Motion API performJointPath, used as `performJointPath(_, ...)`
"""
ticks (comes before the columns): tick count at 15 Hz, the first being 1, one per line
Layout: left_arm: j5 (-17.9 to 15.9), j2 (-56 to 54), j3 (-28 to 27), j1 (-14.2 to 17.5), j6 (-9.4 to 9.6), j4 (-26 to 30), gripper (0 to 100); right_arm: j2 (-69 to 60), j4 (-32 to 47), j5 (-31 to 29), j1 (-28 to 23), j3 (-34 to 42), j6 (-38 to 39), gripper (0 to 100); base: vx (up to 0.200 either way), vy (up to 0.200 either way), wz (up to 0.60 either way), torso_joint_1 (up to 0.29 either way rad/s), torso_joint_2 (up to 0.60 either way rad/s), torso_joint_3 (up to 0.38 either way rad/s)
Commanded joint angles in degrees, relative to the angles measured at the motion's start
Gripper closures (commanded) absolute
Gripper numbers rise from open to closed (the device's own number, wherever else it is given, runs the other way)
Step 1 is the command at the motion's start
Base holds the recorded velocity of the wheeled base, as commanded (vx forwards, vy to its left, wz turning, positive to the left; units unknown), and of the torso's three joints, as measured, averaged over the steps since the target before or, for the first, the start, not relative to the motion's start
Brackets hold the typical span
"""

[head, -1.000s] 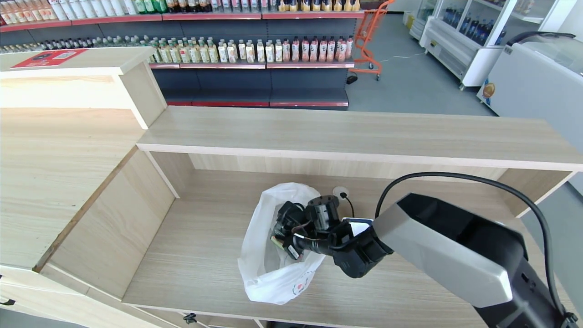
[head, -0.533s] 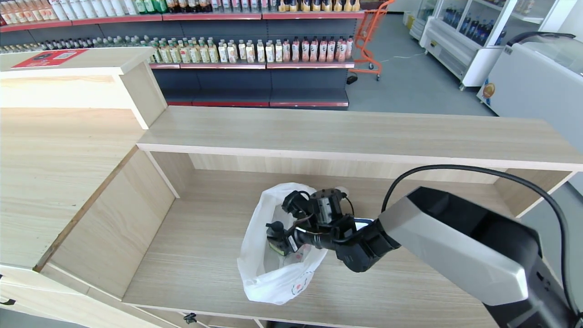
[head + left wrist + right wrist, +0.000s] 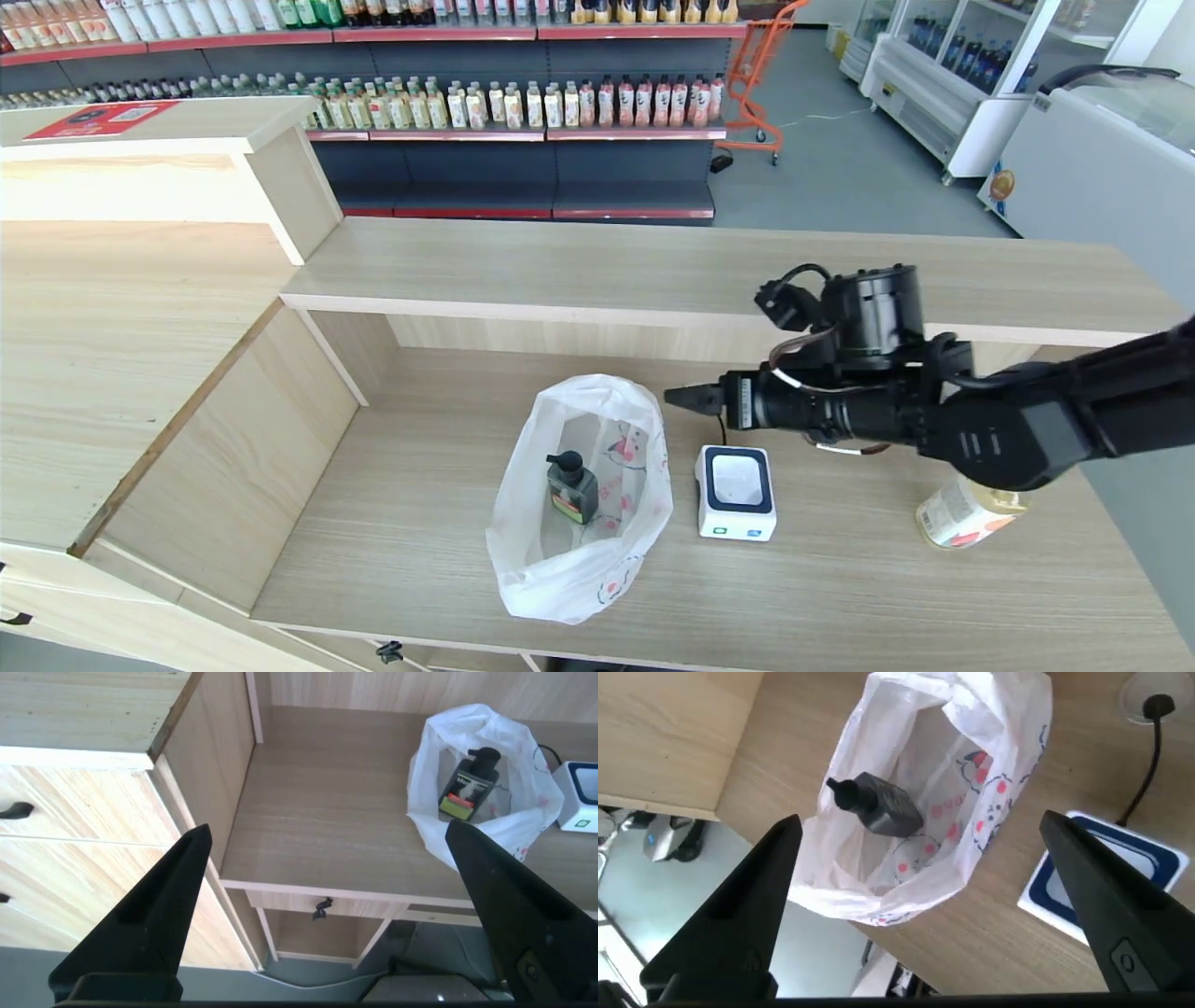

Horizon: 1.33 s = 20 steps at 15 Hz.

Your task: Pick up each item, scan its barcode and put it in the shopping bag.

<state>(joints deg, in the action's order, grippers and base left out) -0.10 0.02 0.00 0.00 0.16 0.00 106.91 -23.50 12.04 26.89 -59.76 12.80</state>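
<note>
Bag (image 3: 523,523) sits lower centre of the head view, mouth open upward with nothing over it. A pump bottle (image 3: 571,485) stands inside, taking the middle. The scanner (image 3: 736,478) is just right of the bag, with a narrow gap between. The right gripper (image 3: 686,399) hangs above that gap, its arm crossing centre right. A labelled bottle (image 3: 966,513) at lower right is partly under the arm. Bare desk (image 3: 401,523) runs left of the bag up to the side wall (image 3: 233,467). A raised ledge (image 3: 653,271) closes the back.
</note>
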Motion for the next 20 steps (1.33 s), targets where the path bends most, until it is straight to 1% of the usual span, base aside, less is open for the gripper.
performJointPath(1, 0.0, 0.0, 0.0, 0.0, 0.02, 0.0, 0, -19.0, 4.6, 0.3, -7.2, 9.3, -0.8, 0, 0.000, 0.000, 0.00, 0.000, 0.00, 0.000)
performJointPath(2, 0.0, 0.0, 0.0, 0.0, 0.02, 0.0, 0, -23.7, 8.2, 0.3, -9.5, 12.0, -2.1, 0, 0.000, 0.000, 0.00, 0.000, 0.00, 0.000)
performJointPath(4, 0.0, 0.0, 0.0, 0.0, 0.02, 0.0, 0, -31.8, 14.7, 0.2, -13.5, 16.6, -2.3, 0, 0.000, 0.000, 0.00, 0.000, 0.00, 0.000)
performJointPath(5, 0.0, 0.0, 0.0, 0.0, 0.02, 0.0, 0, -34.3, 15.5, 0.2, -14.9, 18.3, -2.3, 0, 0.000, 0.000, 0.00, 0.000, 0.00, 0.000)
performJointPath(6, 0.0, 0.0, 0.0, 0.0, 0.02, 0.0, 0, -35.6, 16.3, 0.2, -15.4, 18.9, -2.3, 0, 0.000, 0.000, 0.00, 0.000, 0.00, 0.000)
performJointPath(7, 0.0, 0.0, 0.0, 0.0, 0.02, 0.0, 0, -37.6, 18.8, 0.2, -16.2, 19.2, -2.4, 0, 0.000, 0.000, 0.00, 0.000, 0.00, 0.000)
performJointPath(8, 0.0, 0.0, 0.0, 0.0, -0.07, 0.0, 0, -39.8, 23.3, 0.2, -17.3, 19.1, -2.3, 0, 0.000, 0.000, 0.00, 0.000, 0.00, 0.000)
performJointPath(9, 0.0, 0.1, 0.0, -0.1, -0.16, 0.0, 0, -40.6, 24.7, 0.2, -17.8, 19.2, -2.3, 0, 0.000, 0.000, 0.00, 0.000, 0.00, 0.000)
performJointPath(12, 0.0, 0.0, 0.0, 0.0, 0.11, 0.0, 0, -41.5, 25.2, 0.1, -17.9, 20.0, -2.3, 0, -0.200, 0.000, 0.00, 0.004, 0.00, 0.004)
performJointPath(14, 0.1, 0.1, 0.0, 0.0, -0.07, 0.0, 0, -41.5, 25.3, 0.1, -17.9, 20.1, -2.3, 0, -0.200, 0.000, 0.00, 0.007, 0.01, 0.000)
performJointPath(16, 0.0, 0.1, 0.0, 0.0, -0.16, 0.0, 0, -41.6, 25.4, -0.7, -18.2, 22.5, -3.0, 0, 0.000, 0.000, 0.00, 0.000, 0.00, 0.000)
performJointPath(17, 0.0, 0.1, 0.0, 0.0, -0.16, 0.0, 0, -41.5, 25.3, -2.1, -18.5, 23.4, -3.7, 0, 0.000, 0.000, 0.00, 0.000, 0.00, 0.000)
performJointPath(19, 0.1, 0.1, 0.0, 0.0, 0.02, 0.0, 0, -40.6, 25.3, -3.7, -18.6, 23.4, -4.1, 0, 0.000, -0.200, 0.00, 0.012, 0.00, 0.007)
performJointPath(20, 0.1, 0.0, 0.0, 0.0, 0.11, 0.0, 0, -38.5, 25.4, -7.6, -21.1, 23.6, -6.8, 0, 0.000, -0.200, 0.00, 0.012, 0.00, 0.002)
